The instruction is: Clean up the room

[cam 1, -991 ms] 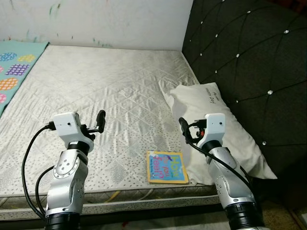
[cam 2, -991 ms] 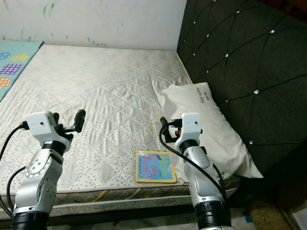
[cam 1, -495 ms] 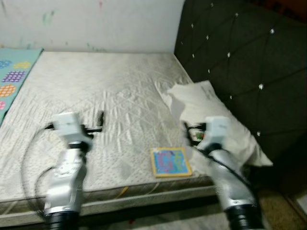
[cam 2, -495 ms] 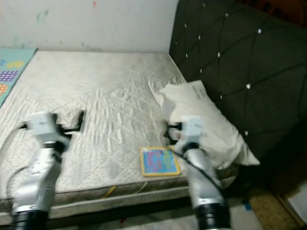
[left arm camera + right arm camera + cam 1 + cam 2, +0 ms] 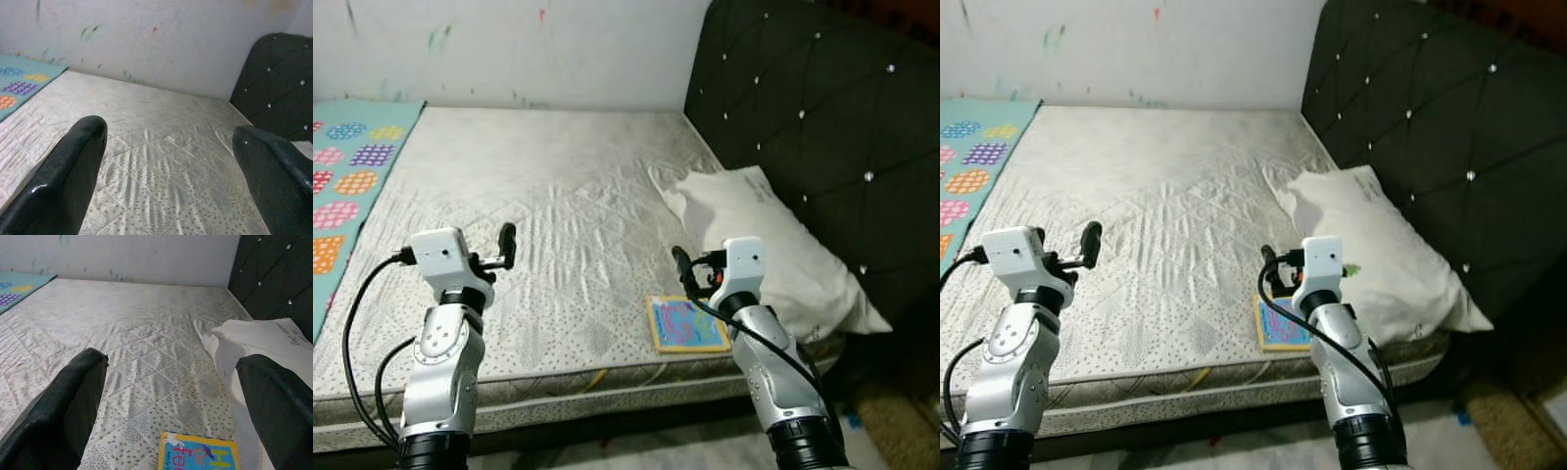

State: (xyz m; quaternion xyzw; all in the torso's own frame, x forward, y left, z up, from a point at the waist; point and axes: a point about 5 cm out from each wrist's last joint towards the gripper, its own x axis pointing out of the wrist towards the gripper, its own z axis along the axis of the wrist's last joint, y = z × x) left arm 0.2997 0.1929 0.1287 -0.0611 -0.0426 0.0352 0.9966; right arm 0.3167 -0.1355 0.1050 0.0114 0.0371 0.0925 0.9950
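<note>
Lying flat near the quilted, speckled mattress's [image 5: 558,196] front edge, a square, yellow-bordered book [image 5: 683,324] sits just beside a soft white pillow [image 5: 773,245]; its cover print is only partly readable. Both the left gripper [image 5: 166,161] and right gripper [image 5: 171,396] hover above the bed, fingers spread, holding nothing.

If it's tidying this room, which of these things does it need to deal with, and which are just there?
To deal with:
- book, near the mattress's front edge
- pillow, possibly

Just there:
- mattress
- black headboard
- dotted mat
- wall
</note>
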